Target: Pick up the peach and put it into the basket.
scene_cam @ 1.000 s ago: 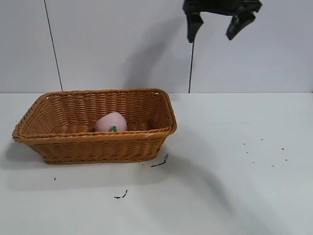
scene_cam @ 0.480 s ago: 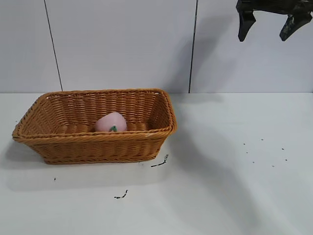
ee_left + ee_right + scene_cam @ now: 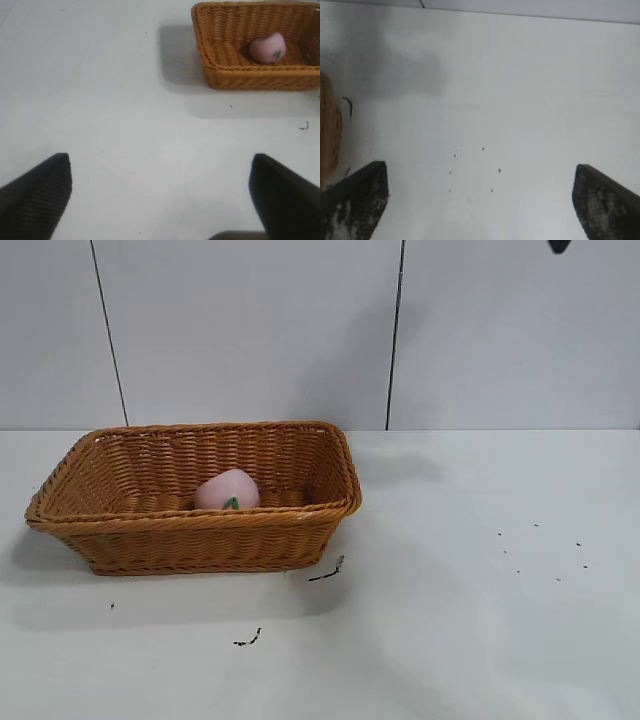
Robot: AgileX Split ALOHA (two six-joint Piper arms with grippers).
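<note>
The pale pink peach (image 3: 227,489) with its green leaf mark lies inside the orange-brown wicker basket (image 3: 200,530) at the table's left. Both also show in the left wrist view, the peach (image 3: 268,48) within the basket (image 3: 250,77). My left gripper (image 3: 160,195) is open and empty above bare table, well away from the basket. My right gripper (image 3: 479,200) is open and empty, high above the table's right half; only a dark tip (image 3: 560,245) of it shows at the top edge of the exterior view. A sliver of the basket (image 3: 329,130) shows in the right wrist view.
Small black scraps (image 3: 327,571) lie on the white table in front of the basket, and another scrap (image 3: 248,639) nearer the front. Dark specks (image 3: 540,550) dot the right side. A grey panelled wall stands behind.
My right gripper has risen and moved right, from above the basket's right end to almost out of the exterior view. The peach and basket have not moved.
</note>
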